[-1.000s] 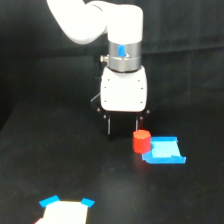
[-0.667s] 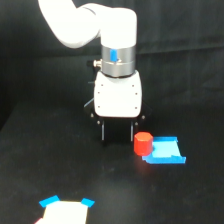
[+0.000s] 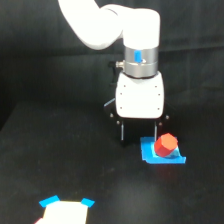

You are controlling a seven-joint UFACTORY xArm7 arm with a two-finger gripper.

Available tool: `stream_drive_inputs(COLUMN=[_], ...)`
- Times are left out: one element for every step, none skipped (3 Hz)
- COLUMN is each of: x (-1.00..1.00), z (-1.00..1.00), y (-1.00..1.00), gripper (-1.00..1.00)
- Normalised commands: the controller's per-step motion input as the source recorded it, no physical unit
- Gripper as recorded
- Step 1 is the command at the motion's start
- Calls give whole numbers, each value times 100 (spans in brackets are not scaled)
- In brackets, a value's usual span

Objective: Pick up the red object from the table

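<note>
The red object (image 3: 165, 145) is a small red-orange cylinder that looks tilted and sits on the flat blue piece (image 3: 150, 155) on the black table (image 3: 60, 160). My gripper (image 3: 139, 137) hangs from the white arm with its two dark fingers (image 3: 121, 132) spread apart and open. Nothing shows between them. The red object is just outside the right finger, on the exterior view's right. I cannot tell whether the two touch.
A white piece with blue corners (image 3: 65, 210) lies near the front edge at the exterior view's left. A black curtain (image 3: 40, 50) hangs behind the table.
The arm has shifted toward the exterior view's right. The red object, earlier upright beside the blue piece's left edge, now lies tilted on top of it.
</note>
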Motion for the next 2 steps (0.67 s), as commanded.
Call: stream_drive_inputs(x=[-100, 19], z=[11, 11], y=[14, -100], gripper=[100, 100])
